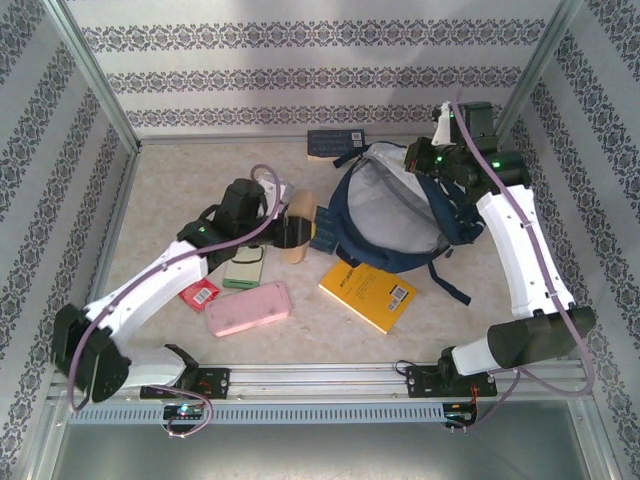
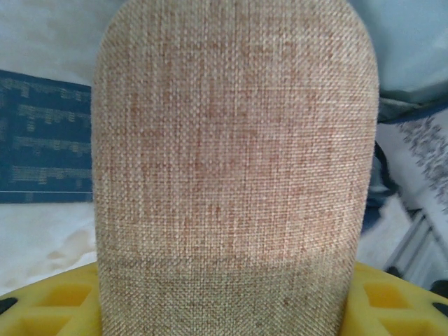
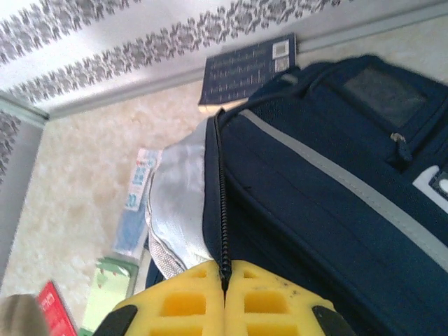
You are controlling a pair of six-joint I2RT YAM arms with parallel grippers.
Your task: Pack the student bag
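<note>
- Surface (image 1: 165, 190): beige, marbled look, closed in on back, L & R by wallpaper (image 1: 320, 70) w/ grey floral bands.
- Metal posts (image 1: 99, 75) run up at the far corners.
- Metal rail (image 1: 320, 377) along the near edge, w/ both my arm bases on it.
- Student bag (image 1: 395, 215) lies centre-right on the surface, mouth open, grey lining showing.
- My R claw (image 3: 225, 301) is clenched on the bag's zip edge, at the far-R rim of the opening.
- My L claw (image 2: 224, 308) is grasping a tan woven case (image 2: 231, 154), just L of the bag.
- Yellow book (image 1: 367, 293) lies flat in front of the bag.
- Pink pouch (image 1: 248, 308), red card (image 1: 199, 294) & pale green pad (image 1: 243, 270) lie close together by my L arm.
- Navy book (image 1: 335, 141) sits against the back wall, behind the bag.
</note>
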